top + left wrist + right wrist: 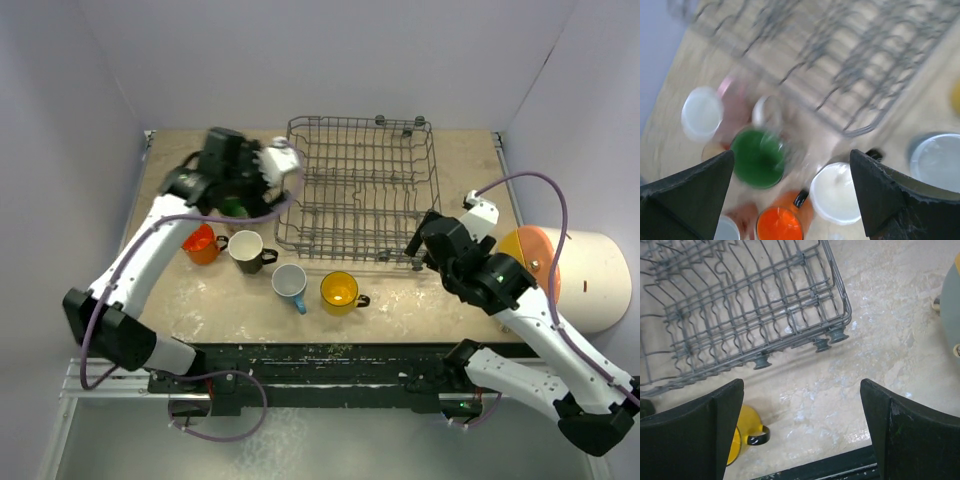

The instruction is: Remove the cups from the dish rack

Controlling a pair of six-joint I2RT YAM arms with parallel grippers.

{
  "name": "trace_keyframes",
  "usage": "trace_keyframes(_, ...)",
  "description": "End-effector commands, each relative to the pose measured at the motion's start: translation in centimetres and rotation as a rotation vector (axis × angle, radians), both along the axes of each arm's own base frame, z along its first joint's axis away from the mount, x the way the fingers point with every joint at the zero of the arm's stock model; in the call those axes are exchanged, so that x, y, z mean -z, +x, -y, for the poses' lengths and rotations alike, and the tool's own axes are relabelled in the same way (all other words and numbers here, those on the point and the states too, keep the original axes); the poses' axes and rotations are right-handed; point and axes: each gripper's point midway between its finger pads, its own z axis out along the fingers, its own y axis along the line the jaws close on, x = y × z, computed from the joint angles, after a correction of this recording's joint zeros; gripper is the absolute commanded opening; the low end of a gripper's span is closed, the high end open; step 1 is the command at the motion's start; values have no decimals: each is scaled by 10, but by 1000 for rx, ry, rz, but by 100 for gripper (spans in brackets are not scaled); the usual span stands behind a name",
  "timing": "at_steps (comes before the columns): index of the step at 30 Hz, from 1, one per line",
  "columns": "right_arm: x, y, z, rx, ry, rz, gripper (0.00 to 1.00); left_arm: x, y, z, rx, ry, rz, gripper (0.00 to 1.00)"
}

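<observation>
Yellow cup (338, 291) on table (440, 290) beside dish rack (360, 185) | left gripper (792, 151) wide | right gripper (801, 382) wide

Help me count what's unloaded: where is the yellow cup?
In the top view, the yellow cup stands just in front of the dish rack, right of the blue cup.

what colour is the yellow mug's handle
Black. The handle shows best in the right wrist view.

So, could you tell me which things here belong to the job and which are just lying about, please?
Job: dish rack, orange cup, black cup, blue cup, yellow cup, green-lined white cup.
Lying about: white cylinder with orange face.
</observation>
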Motion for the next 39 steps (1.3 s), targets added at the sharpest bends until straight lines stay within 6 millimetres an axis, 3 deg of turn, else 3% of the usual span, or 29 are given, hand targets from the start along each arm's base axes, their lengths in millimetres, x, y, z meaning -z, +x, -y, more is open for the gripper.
trace_keyframes(1,4,13,6,36,-30,77,100,-28,15,-78,-256,-251,86,99)
trace_keyframes(6,4,23,8,28,-71,157,100,-10,1,-152,-543,-357,210,99)
trace_keyframes(9,4,28,8,40,-51,213,100,22,-10,-171,-622,-356,200,99)
trace_keyframes(15,13,39,3,-40,-158,223,100,67,-22,-167,-620,-401,107,99)
trace_keyframes(19,12,41,24,47,-282,231,100,80,-31,-160,-587,-465,153,99)
trace_keyframes(25,21,27,51,235,-201,312,100,114,-38,-172,-655,-450,198,99)
trace_keyframes(28,30,19,64,296,-184,349,100,120,-39,-175,-700,-473,190,99)
trace_keyframes(30,30,15,67,257,-216,358,100,125,-41,-174,-706,-488,193,100)
trace_keyframes(33,15,18,50,26,-271,451,100,140,-49,-171,-685,-495,201,99)
trace_keyframes(36,2,12,45,-60,-254,580,100,143,-53,-167,-651,-495,208,74)
trace_keyframes(38,4,6,60,5,-249,626,100,143,-54,-171,-674,-490,218,66)
trace_keyframes(39,9,3,65,29,-250,631,100,142,-54,-174,-693,-492,229,67)
